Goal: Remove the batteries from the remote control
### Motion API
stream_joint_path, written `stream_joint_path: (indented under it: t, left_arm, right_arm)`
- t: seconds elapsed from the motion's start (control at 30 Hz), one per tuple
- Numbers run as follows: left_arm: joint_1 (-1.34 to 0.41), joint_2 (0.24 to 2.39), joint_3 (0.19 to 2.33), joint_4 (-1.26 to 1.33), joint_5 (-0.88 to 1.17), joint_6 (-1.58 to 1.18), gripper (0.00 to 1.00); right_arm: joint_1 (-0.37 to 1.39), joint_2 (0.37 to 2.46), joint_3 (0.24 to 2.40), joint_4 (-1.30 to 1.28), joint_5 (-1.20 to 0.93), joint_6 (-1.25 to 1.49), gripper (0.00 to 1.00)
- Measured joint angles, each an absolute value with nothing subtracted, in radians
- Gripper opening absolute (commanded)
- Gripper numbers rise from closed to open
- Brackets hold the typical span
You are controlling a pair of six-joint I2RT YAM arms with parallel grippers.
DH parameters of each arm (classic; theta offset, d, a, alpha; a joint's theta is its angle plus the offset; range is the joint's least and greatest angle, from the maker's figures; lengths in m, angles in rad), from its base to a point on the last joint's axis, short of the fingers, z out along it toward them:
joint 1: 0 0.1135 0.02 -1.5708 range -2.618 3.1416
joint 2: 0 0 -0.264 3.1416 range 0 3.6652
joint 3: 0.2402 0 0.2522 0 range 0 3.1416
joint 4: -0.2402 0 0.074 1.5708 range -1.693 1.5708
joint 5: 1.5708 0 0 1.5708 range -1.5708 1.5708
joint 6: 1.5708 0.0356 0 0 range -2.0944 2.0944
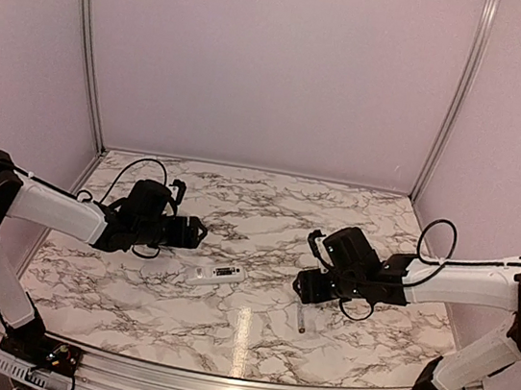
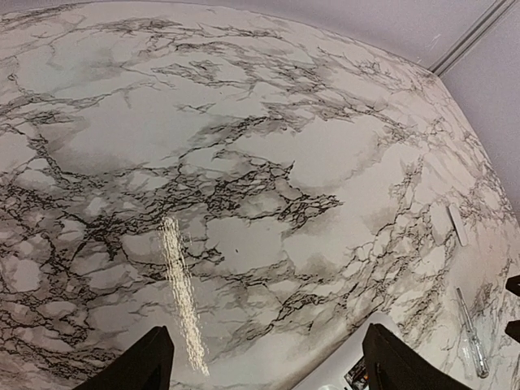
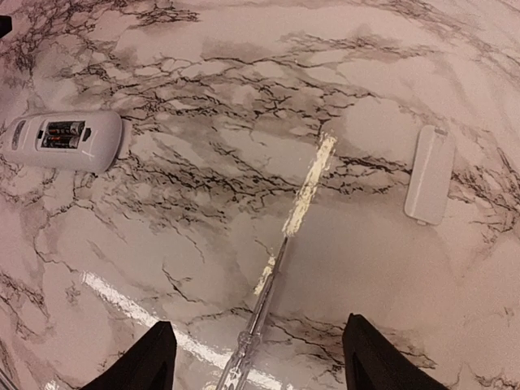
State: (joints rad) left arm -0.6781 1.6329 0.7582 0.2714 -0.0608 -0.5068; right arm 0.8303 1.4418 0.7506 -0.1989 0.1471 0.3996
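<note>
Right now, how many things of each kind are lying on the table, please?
Remote control: 1
Batteries, inside the remote: 2
White cover piece: 1
Thin stick tool: 1
Total: 5

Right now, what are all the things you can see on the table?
remote control: one, white, lying on the table, back compartment open
batteries: two, dark, inside the remote's open compartment
cover piece: one, white, flat on the table, apart from the remote
thin stick tool: one, clear-grey, lying below the right gripper
table: one, white marble with black veins
left gripper: one, black, open, empty
right gripper: one, black, open, empty
</note>
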Motion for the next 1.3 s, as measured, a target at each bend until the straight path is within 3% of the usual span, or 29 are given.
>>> stream_joint_path:
  t: [0.63, 1.07, 1.3]
  left_arm:
    - [-0.678, 1.678, 0.830, 0.316, -0.027, -0.508, 0.81]
    - [-0.678, 1.687, 0.839, 0.316, -0.017, -0.509, 0.80]
    - [-0.678, 1.690, 0.851, 0.316, -0.016, -0.508, 0.80]
  right_arm:
    - [1.012, 1.497, 0.748, -0.369, 0.145, 0.548, 0.52]
    - [1.052, 1.559, 0.753, -0.395, 0.198, 0.580, 0.25]
    - [1.056, 1.584, 0.770, -0.397, 0.254, 0.596, 0.06]
